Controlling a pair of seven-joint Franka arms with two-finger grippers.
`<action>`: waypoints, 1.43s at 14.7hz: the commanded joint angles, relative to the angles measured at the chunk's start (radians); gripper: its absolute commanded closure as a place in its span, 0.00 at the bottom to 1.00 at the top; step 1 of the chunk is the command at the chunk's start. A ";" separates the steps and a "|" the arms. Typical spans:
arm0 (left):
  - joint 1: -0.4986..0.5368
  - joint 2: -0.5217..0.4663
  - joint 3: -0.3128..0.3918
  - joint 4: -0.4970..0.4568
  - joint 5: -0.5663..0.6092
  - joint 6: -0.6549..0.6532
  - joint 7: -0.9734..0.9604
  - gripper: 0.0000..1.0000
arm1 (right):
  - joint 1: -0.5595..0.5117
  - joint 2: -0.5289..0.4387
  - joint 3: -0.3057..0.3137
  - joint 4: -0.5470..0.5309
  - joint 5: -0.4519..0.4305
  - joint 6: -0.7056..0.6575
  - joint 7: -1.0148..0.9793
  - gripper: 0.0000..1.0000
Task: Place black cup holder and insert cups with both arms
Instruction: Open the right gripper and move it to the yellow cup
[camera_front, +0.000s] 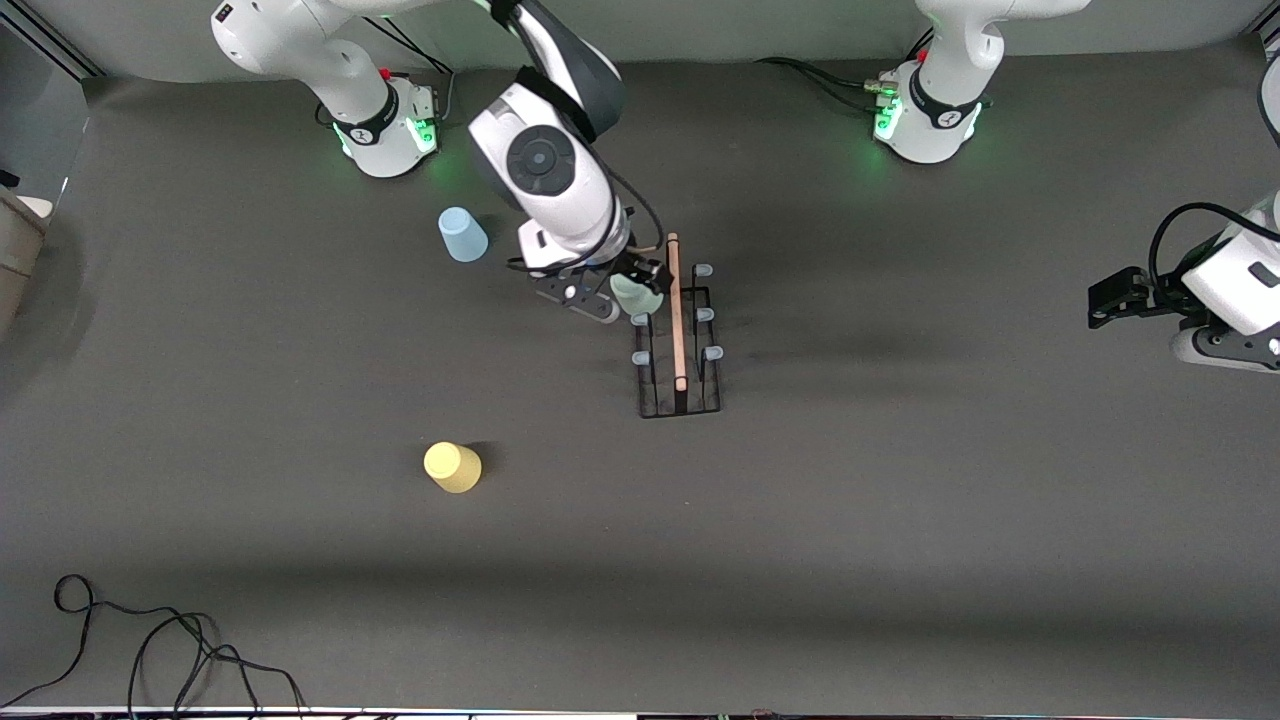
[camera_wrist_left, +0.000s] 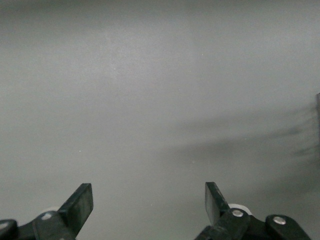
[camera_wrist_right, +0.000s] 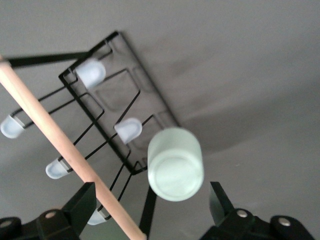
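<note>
The black cup holder (camera_front: 680, 402) stands mid-table, its wooden rod handle (camera_front: 677, 310) on top. The pale green cup (camera_front: 636, 296) hangs on one of the pegs farthest from the front camera, on the right arm's side of the handle. My right gripper (camera_front: 632, 290) is open above that cup, with its fingers clear of it. In the right wrist view the cup (camera_wrist_right: 175, 162) sits beyond the spread fingers (camera_wrist_right: 82, 205), beside the holder (camera_wrist_right: 125, 65). The light blue cup (camera_front: 462, 234) and the yellow cup (camera_front: 453, 467) stand upside down on the table. My left gripper (camera_front: 1105, 300) waits open and empty at the left arm's end; the left wrist view (camera_wrist_left: 148, 192) shows only bare table.
A loose black cable (camera_front: 150, 640) lies near the front edge at the right arm's end. The two arm bases (camera_front: 395, 130) (camera_front: 925, 120) stand along the back of the table.
</note>
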 joint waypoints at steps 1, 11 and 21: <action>-0.009 -0.024 -0.019 -0.021 0.017 0.016 -0.041 0.00 | -0.002 -0.012 -0.127 0.076 0.000 -0.151 -0.183 0.00; -0.012 -0.061 -0.026 0.009 0.016 -0.019 -0.047 0.00 | -0.149 0.146 -0.344 0.067 0.012 0.020 -0.848 0.00; -0.012 -0.059 -0.030 0.011 0.019 -0.021 -0.059 0.00 | -0.191 0.302 -0.336 0.067 0.118 0.246 -0.937 0.00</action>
